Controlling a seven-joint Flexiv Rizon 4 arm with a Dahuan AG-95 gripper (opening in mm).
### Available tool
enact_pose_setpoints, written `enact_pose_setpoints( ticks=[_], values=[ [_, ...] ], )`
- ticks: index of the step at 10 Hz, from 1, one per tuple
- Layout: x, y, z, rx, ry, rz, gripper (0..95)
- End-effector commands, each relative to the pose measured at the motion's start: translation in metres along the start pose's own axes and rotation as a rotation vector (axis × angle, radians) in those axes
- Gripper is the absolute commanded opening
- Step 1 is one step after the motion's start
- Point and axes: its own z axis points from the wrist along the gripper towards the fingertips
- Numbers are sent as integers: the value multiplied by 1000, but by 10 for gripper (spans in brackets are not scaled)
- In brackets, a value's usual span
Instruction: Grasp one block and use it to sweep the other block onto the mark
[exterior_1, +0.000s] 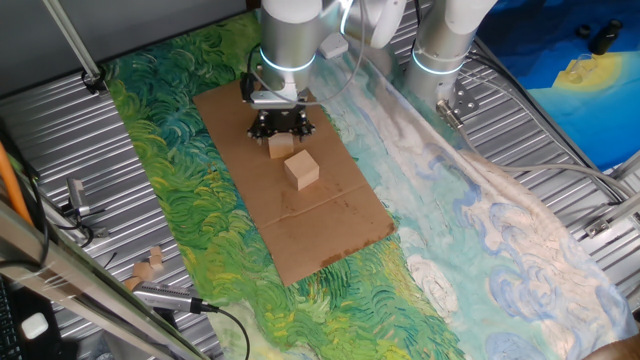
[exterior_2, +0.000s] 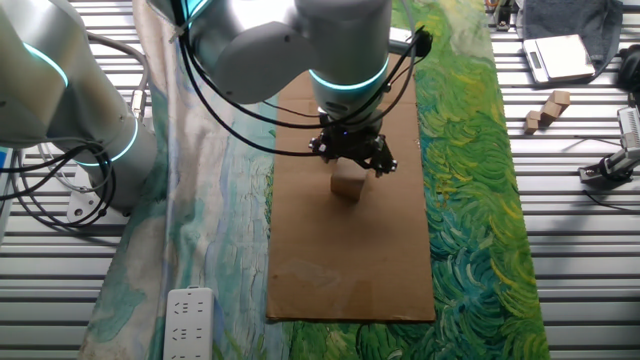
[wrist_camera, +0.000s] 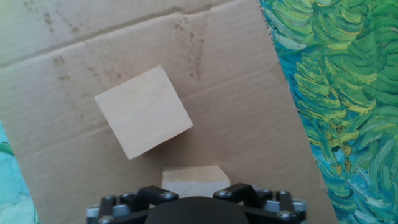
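Pincer (exterior_1: 281, 133) first: your pincer hangs low over the far half of the cardboard sheet (exterior_1: 330, 235), and a pale wooden block sits right at its tip, that block (wrist_camera: 194, 181) showing just past the black hand body in the hand view. You cannot make out the fingertips in any view, so whether they are pinching that block or merely standing over it cannot be told. Just beyond it, along the line the hand looks down, lies the other block (wrist_camera: 143, 112), near the first one but apart, with a strip of bare cardboard between them. It sits turned, a corner rather than a flat face toward your pincer, and a little to the left of the first block in the hand view. That offset is what your coming push turns on: a straight shove would likely catch the corner and spin it. The mark does not show clearly in any view, so you cannot yet say which way to sweep.
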Motion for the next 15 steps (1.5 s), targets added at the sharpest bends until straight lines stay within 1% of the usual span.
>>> enact_pose_setpoints(
  ticks=[1, 2, 9, 11, 14, 15],
  values=[
    [0, 0, 0, -23, 5, -10, 760],
    [0, 0, 0, -32, 4, -8, 950],
    [0, 0, 0, -32, 4, -19, 950],
    [0, 0, 0, -38, -1, -15, 950],
    [0, 5, -16, -49, 13, 6, 950],
    [2, 7, -23, -52, 4, 13, 950]
  ],
)
